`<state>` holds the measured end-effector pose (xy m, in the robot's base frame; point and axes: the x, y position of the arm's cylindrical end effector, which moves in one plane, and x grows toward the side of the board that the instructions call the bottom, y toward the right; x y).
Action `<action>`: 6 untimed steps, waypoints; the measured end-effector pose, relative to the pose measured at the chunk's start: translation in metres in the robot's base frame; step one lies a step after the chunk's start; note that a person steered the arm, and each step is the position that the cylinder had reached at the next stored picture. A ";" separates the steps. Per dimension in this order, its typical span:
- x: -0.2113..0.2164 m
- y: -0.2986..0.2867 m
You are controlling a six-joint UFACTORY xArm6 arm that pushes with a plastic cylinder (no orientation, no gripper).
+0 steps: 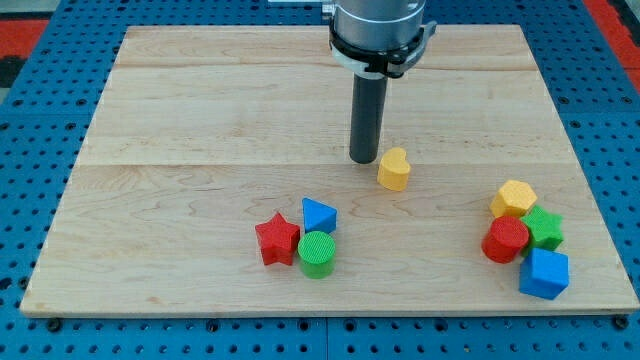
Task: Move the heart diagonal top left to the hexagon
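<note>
A yellow heart block (394, 169) lies a little right of the board's middle. My tip (363, 160) stands just to its left, very close to it or touching it. A yellow hexagon block (514, 198) sits at the view's right, at the top of a cluster of blocks. The heart is left of the hexagon and slightly above it.
Below the hexagon are a red cylinder (506, 240), a green star (543, 228) and a blue cube (544, 274). At lower middle are a red star (277, 239), a blue triangle (318, 215) and a green cylinder (318, 253). The wooden board (200, 120) ends near the right cluster.
</note>
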<state>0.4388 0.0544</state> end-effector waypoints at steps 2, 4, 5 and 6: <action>0.018 0.072; 0.018 0.076; 0.014 0.002; 0.018 -0.075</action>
